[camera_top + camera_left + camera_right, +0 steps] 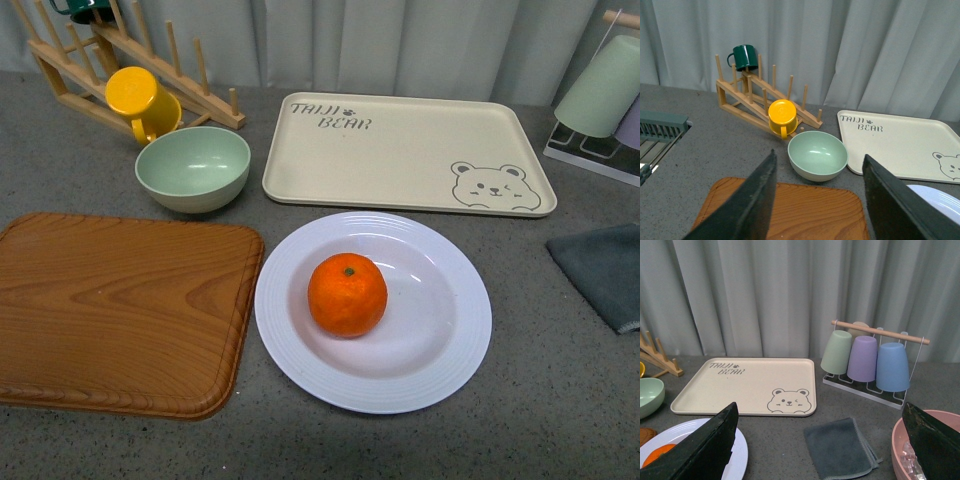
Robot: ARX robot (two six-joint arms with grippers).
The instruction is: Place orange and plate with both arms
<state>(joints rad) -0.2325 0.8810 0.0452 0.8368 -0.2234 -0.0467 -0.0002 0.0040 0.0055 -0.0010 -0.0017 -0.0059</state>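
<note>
Two things of the task sit together: the round, bright orange fruit [347, 294] rests inside the large round white plate with the ridged rim [275, 322], slightly left of the plate's middle, with its small stem mark facing up. We place everything else on the grey speckled tabletop [530, 410] from that plate.

Just left of the plate lies the brown wooden board with rounded corners [120, 310]. Its edge meets or all but meets the plate's rim, and we cannot tell which. Behind the plate, close but apart, we see the beige rectangular tray printed with a bear face [400, 150]. Behind and left of the plate stands the pale green round bowl [193, 168]. Beyond it a yellow mug [140, 100] leans on the wooden peg rack [75, 65], which also carries a dark green mug [744, 56]. Right of the plate, well apart, lies a folded grey cloth [605, 265]. Farther back on that side, a wire rack holds upturned green, purple and blue cups [865, 357].

Neither arm shows in the front view. From the left wrist view we see the left gripper [819, 156] over the wooden board, left of the plate, with its dark fingers about half open and nothing between them. The right gripper [819, 410] hangs right of the plate, spread wider and holding nothing.
</note>
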